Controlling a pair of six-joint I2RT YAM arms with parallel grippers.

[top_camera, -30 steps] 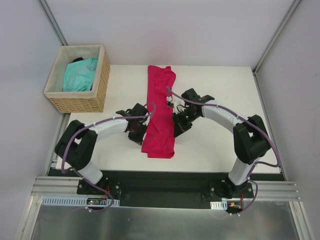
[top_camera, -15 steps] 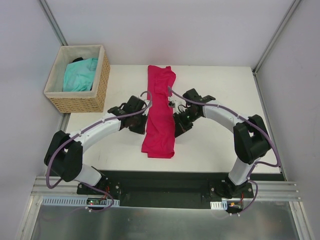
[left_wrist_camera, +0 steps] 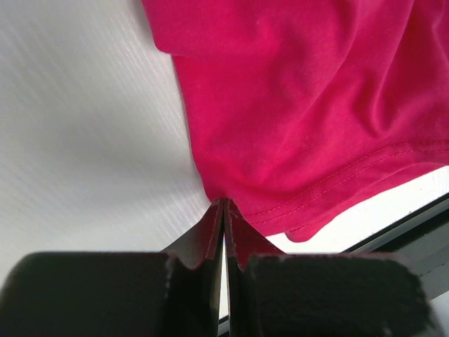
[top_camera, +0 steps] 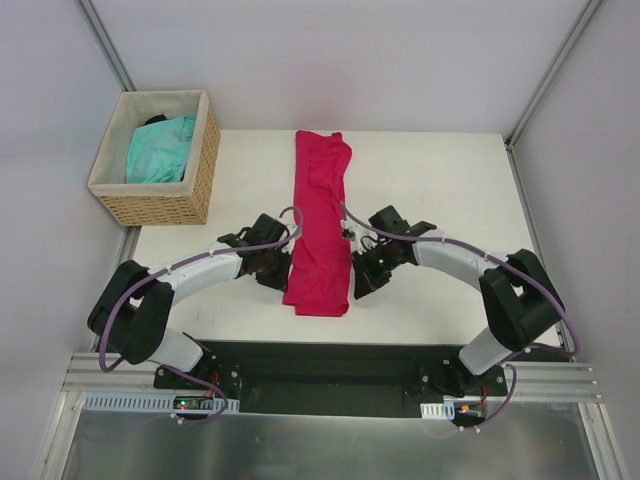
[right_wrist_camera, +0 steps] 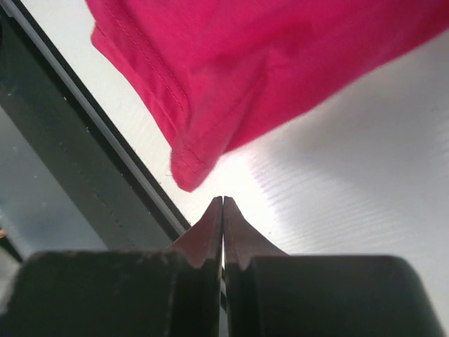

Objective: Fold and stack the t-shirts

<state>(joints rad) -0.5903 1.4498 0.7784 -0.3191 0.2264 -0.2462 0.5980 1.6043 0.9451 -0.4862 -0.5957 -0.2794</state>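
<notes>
The crimson-pink t-shirt (top_camera: 320,225) lies on the worktop (top_camera: 440,190) as a long narrow strip between the two hands, so the lengthwise fold looks done and the crosswise fold is the step in hand. The turquoise t-shirt (top_camera: 160,148) waits in the wicker basket (top_camera: 165,208), well off beyond the left hand.

The left hand (left_wrist_camera: 223,203) is clenched on nothing, its tips touching the shirt's side edge just above the hem. The right hand (right_wrist_camera: 223,200) is also clenched and empty, just short of the hem corner ahead of it. Next, both must likely release, pinch the near corners and carry them up the strip.

Since a second ago the right hand has slid along the shirt toward its near end, the left hand has hardly moved, and the shirt lies unchanged.
</notes>
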